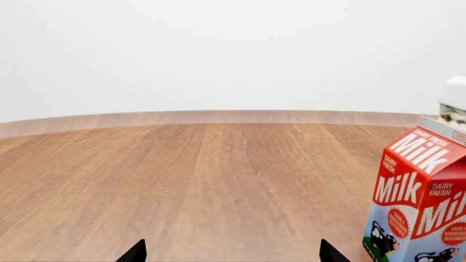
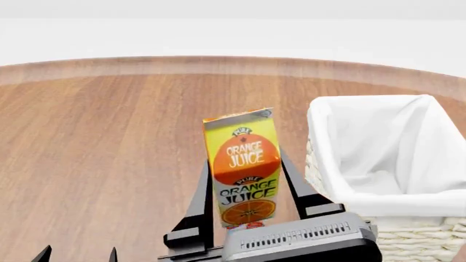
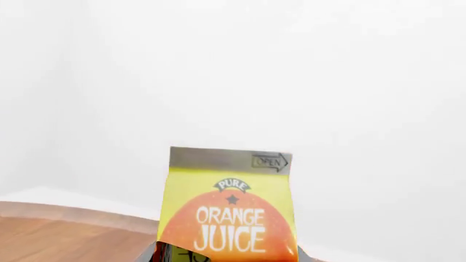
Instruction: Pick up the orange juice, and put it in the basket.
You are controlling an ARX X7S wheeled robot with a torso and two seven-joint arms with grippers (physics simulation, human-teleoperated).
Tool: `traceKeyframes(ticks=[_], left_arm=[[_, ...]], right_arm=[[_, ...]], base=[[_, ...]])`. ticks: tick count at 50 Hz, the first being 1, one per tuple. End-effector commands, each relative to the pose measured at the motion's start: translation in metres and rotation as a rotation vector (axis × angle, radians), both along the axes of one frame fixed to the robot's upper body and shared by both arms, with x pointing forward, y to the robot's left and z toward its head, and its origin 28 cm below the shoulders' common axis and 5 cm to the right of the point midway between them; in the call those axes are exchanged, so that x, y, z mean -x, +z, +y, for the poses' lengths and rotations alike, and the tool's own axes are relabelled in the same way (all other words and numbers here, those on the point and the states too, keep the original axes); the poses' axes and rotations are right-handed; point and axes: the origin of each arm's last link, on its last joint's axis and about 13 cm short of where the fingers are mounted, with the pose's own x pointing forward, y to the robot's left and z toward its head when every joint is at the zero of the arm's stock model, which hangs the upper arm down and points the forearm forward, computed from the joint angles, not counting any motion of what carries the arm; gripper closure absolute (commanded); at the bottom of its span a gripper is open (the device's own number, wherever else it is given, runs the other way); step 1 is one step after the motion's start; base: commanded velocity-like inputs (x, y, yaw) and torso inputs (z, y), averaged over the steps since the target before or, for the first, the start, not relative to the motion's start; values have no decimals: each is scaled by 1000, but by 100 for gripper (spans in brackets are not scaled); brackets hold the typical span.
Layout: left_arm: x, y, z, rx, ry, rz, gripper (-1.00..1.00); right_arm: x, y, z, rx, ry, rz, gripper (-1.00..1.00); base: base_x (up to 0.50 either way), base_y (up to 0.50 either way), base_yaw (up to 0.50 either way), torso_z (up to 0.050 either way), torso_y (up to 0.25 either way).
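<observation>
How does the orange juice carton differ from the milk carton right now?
The orange juice is yellow and orange; the milk carton is red, white and blue. The juice sits tilted between the right gripper's fingers, while the milk stands free on the table. Both are gable-top cartons.

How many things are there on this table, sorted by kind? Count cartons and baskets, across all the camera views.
Cartons: 2, the orange juice held between the right gripper fingers, and the milk carton standing on the wooden table.
Baskets: 1, the white lined basket.
Total: 3
</observation>
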Motion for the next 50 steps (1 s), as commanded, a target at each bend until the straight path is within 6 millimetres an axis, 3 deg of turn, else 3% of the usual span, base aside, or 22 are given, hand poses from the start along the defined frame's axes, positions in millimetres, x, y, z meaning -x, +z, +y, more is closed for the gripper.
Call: traceKeyframes(ticks=[1,22,50], left_arm=[[0,0,0,0,0,0,-100],[0,0,0,0,0,0,-100],[0,0,0,0,0,0,-100]], right_arm=[[-2,26,-7,30,-60,-69,100],[-6,57,-26,5,-146,-118,100],[-37,63,-61,-40,-288,-101,100]], base=[[0,0,0,0,0],[0,0,0,0,1],[0,0,0,0,0]])
